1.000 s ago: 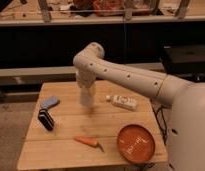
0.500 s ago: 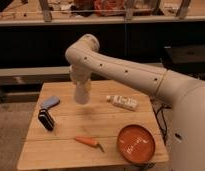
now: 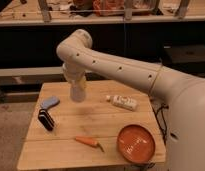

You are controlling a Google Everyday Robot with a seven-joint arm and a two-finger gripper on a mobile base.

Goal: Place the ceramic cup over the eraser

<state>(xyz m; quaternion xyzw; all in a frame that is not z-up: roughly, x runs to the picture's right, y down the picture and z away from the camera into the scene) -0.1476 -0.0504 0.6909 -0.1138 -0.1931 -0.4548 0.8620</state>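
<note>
The tool point(image 3: 77, 96) hangs above the table point(image 3: 96, 120), carrot point(image 3: 88, 142) and bottle point(image 3: 123, 102) nearby.

Pale slatted wood table point(image 3: 96, 122), matt.

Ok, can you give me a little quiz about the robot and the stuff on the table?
1. True or false: the carrot lies on the orange plate.
2. Where is the gripper? A) above the wooden table, left of the white labelled bottle; B) down on the floor; C) inside the plate.
3. What lies just behind the black block on the table's left side?

Key: 1 false, the carrot lies on bare wood, left of the orange plate. 2 A. 3 the blue-grey object.
</note>
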